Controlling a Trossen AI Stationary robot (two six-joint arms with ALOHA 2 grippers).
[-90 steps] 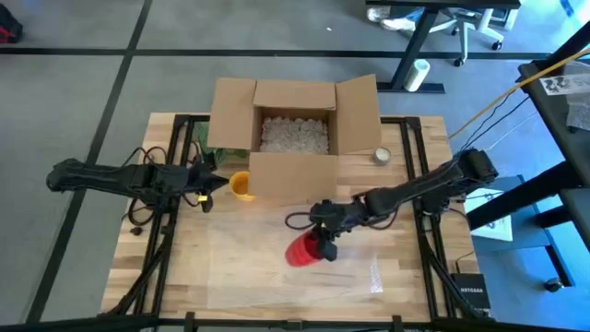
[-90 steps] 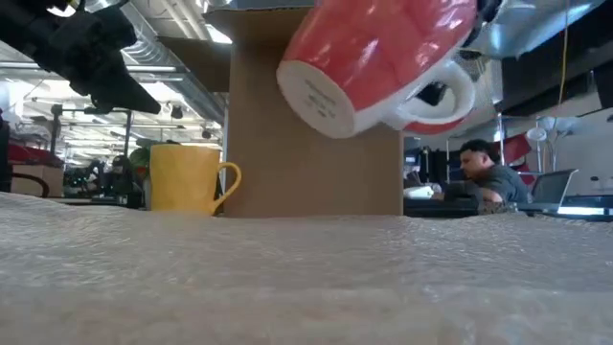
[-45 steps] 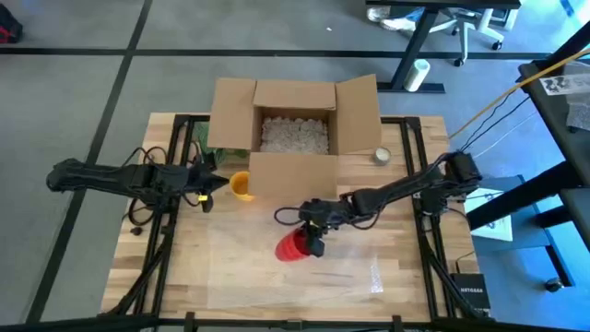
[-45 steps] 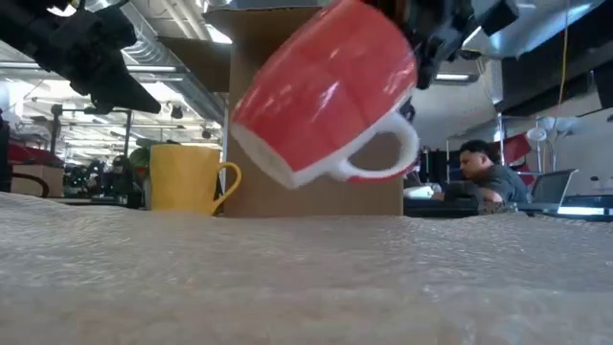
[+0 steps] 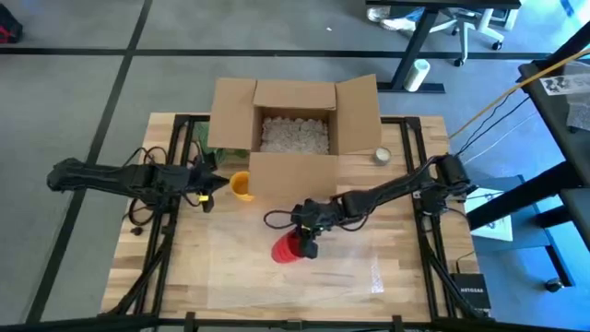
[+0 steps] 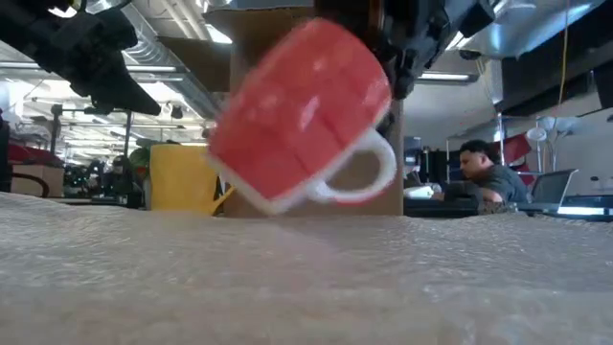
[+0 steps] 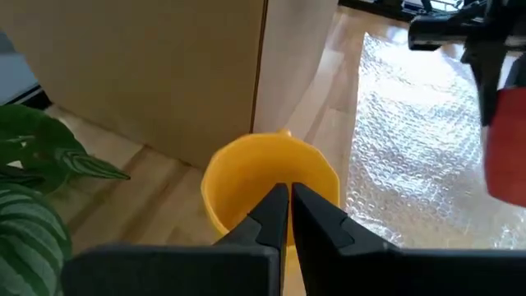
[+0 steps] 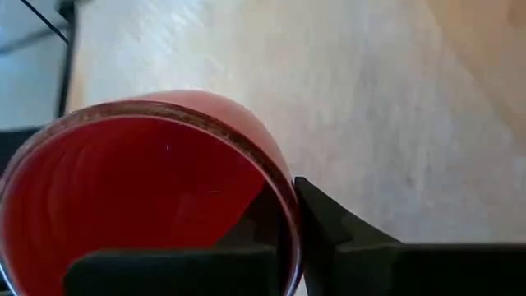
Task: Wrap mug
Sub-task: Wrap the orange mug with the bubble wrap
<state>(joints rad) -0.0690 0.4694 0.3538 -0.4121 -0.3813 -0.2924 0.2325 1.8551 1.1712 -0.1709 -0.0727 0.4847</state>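
- The right claw (image 5: 304, 243) pinches the red mug (image 5: 287, 249) by its rim, tilted just over the bubble wrap (image 5: 355, 277), likely to lay it down for wrapping.
- The left claw (image 7: 289, 215) waits pinched together above the yellow mug (image 7: 271, 177).

Red mug (image 6: 302, 115), white handle (image 6: 359, 177), tilted, held by its rim just above the bubble wrap sheet (image 5: 304, 277), which lies flat on the desk.
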